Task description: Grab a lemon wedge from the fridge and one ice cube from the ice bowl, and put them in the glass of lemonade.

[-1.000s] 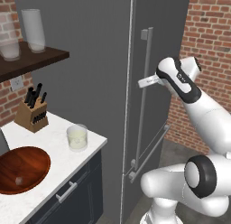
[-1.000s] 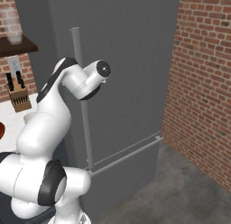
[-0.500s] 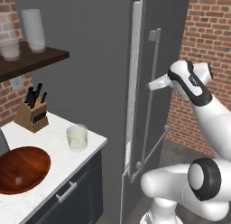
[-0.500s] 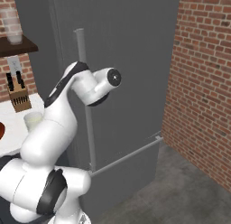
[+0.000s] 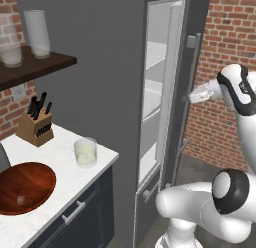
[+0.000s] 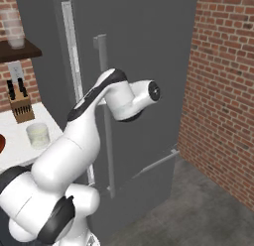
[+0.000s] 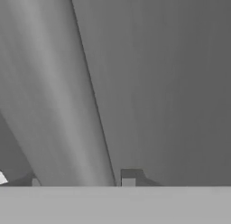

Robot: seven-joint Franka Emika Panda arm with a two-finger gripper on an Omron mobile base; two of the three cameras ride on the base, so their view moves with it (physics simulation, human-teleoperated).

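The fridge [image 5: 110, 92] stands with its door [image 5: 167, 72] swung partly open, and pale shelves [image 5: 152, 97] show in the gap. My gripper [image 5: 191, 97] is shut on the door's long vertical handle [image 5: 193, 57]. In the hand view the handle [image 7: 54, 105] runs between my fingertips [image 7: 128, 178]. On the counter the glass of lemonade [image 5: 85, 152] stands to the right of the ice bowl [image 5: 35, 174], which holds an ice cube [image 5: 20, 199]. The lemon wedge is out of view.
A knife block [image 5: 36, 124] stands at the back of the white counter [image 5: 57, 152]. Tall frosted glasses [image 5: 37, 34] sit on a dark wall shelf above. A brick wall [image 5: 225, 42] closes the right side, close behind the open door.
The fridge door has swung from nearly shut to well ajar, showing the shelves. My hand has moved right and back with the handle in its grip.
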